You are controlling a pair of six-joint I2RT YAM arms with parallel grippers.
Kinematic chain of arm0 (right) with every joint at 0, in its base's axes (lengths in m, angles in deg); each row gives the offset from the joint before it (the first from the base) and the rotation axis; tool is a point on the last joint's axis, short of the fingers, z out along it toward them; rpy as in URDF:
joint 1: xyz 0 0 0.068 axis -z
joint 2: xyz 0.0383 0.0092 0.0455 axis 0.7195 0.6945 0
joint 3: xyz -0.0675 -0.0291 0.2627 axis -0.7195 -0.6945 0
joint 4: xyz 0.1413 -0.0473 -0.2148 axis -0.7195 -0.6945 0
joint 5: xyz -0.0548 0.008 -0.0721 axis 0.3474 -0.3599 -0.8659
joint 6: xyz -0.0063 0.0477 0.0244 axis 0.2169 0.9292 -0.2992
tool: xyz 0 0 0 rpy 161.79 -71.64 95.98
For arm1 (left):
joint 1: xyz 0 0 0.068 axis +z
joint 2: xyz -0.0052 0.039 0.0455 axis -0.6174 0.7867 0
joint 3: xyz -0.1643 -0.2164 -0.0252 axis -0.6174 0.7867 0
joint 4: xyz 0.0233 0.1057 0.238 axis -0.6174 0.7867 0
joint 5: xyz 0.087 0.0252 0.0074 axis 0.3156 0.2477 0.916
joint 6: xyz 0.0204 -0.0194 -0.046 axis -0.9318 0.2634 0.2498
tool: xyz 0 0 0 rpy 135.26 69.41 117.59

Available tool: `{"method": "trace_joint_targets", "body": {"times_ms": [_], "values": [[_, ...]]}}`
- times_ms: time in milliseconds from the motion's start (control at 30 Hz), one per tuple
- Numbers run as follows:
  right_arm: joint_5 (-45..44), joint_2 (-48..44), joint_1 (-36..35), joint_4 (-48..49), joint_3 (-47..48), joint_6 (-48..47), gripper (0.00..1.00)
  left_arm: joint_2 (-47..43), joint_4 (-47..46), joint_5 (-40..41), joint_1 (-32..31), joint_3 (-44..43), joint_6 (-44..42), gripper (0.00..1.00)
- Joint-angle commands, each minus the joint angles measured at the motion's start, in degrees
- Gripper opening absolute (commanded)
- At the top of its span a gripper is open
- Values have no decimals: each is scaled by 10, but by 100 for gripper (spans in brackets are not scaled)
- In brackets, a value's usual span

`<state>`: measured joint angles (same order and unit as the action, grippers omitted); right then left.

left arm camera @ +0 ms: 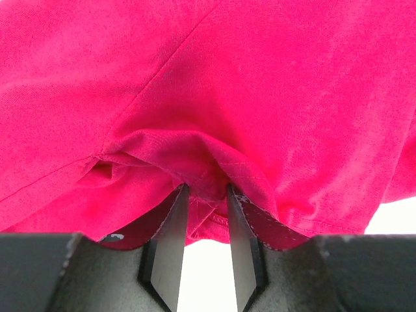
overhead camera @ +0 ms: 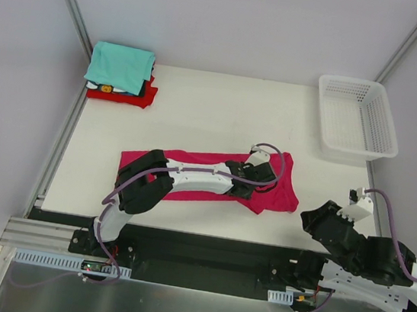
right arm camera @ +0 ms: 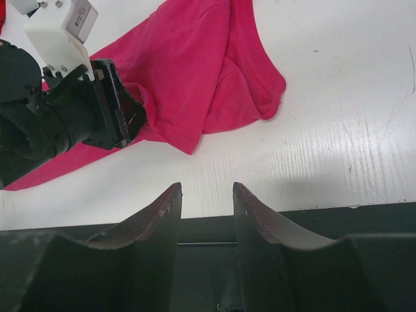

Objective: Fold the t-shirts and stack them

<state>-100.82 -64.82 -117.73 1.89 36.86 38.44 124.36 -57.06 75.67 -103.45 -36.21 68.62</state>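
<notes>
Our left claw (left arm camera: 207, 193) is closing on a fold of the limp pink shirt (left arm camera: 260, 97); right claw (right arm camera: 207, 188) part-open, empty

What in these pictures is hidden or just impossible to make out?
Top view: the left arm hides the magenta t-shirt's middle.
Top view: the teal t-shirt covers the folded t-shirts below; only edges show.
Left wrist view: cloth bunched at the left gripper hides whether it grips.

Left arm (overhead camera: 198, 176) sprawls across the pink shirt (overhead camera: 285, 189), and its middle is hidden! Close up, the pink shirt overruns three edges, a fold burying the left gripper (left arm camera: 205, 190) tips. Pinched or not? Can't tell. Well beyond it, teal shirt (overhead camera: 120, 66) covers most of the red shirt (overhead camera: 145, 98).
</notes>
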Motion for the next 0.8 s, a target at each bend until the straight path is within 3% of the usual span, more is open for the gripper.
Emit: {"method": "trace_joint_targets", "body": {"times_ms": [0,233,767], "values": [[-4,-8,-3,-24,-4,-8,41,-16,20,4,-9,0,-1,29],[-3,-5,-2,-22,-3,-10,41,-19,24,7,-9,4,3,11],[0,-3,-3,-11,-9,-16,41,-74,43,21,-12,53,19,12]]}}
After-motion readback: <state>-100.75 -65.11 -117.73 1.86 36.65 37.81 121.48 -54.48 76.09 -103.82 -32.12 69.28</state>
